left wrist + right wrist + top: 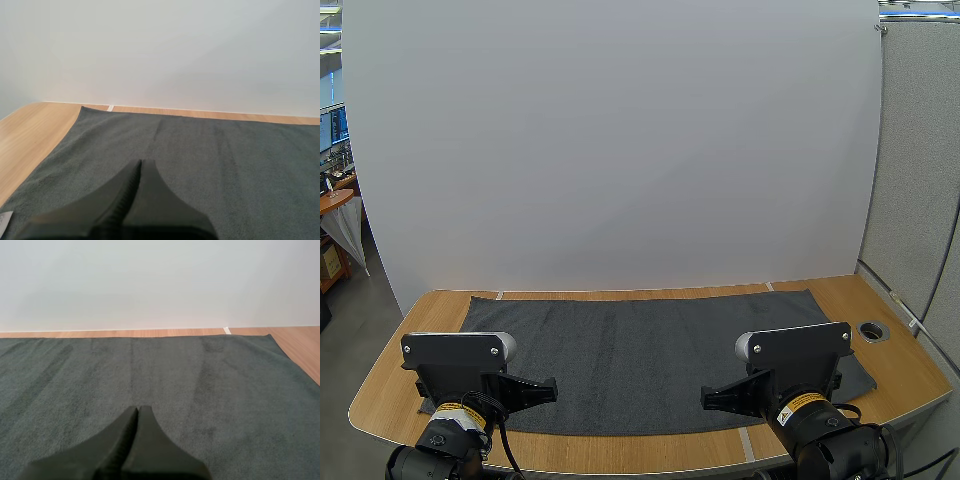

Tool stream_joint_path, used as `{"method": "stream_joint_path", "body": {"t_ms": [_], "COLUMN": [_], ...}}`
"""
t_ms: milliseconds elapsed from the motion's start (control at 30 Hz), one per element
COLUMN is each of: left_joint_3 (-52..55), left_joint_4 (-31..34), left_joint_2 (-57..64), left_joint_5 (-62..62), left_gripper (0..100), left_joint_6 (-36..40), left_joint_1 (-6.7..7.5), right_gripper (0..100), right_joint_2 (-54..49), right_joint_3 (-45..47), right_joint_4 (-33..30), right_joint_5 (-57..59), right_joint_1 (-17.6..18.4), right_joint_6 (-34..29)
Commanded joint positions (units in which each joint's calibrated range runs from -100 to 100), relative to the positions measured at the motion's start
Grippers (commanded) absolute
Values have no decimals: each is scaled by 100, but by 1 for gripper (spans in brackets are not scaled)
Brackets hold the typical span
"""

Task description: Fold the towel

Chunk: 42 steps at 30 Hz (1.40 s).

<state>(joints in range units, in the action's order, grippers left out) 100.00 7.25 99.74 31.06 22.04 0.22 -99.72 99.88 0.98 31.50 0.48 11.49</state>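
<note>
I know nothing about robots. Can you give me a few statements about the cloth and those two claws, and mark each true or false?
1. The dark grey towel lies spread flat on the wooden table. True.
2. The towel is already folded in half. False: it lies fully open.
3. The left gripper is shut on nothing. True.
4. The right gripper pinches a towel corner. False: it is shut on nothing, above the towel.

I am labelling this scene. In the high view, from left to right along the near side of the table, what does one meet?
left gripper → middle of the towel → right gripper → round hole in the table
</note>
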Motion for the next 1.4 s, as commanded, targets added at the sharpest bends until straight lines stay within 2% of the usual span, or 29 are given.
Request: {"method": "stream_joint_path", "body": {"t_ms": [0, 167, 267, 633, 800, 900, 1133, 1367], "left_joint_3": [0, 0, 0, 0, 0, 0, 0, 0], "left_joint_4": [32, 32, 32, 32, 32, 32, 32, 32], "left_joint_2": [26, 26, 26, 26, 26, 26, 26, 26], "left_joint_5": [-169, -169, -169, -169, -169, -169, -169, -169], "left_gripper": [0, 0, 0, 0, 0, 0, 0, 0], "left_joint_6": [31, 31, 31, 31, 31, 31, 31, 31], "left_joint_1": [11, 11, 11, 11, 11, 11, 11, 11], "right_gripper": [0, 0, 0, 0, 0, 0, 0, 0], "right_joint_2": [-28, -28, -28, -28, -28, -28, -28, -28], "right_joint_3": [12, 12, 12, -1936, -2523, -2607, -2607, -2607], "right_joint_4": [113, 107, 48, -220, -698, -933, -936, -969], "right_joint_5": [-31, -288, -49, 1277, 1909, 2101, 2332, 2295], "right_joint_1": [12, 12, 12, 12, 12, 12, 12, -236], "right_joint_6": [41, 41, 41, 41, 41, 41, 41, -837]}}
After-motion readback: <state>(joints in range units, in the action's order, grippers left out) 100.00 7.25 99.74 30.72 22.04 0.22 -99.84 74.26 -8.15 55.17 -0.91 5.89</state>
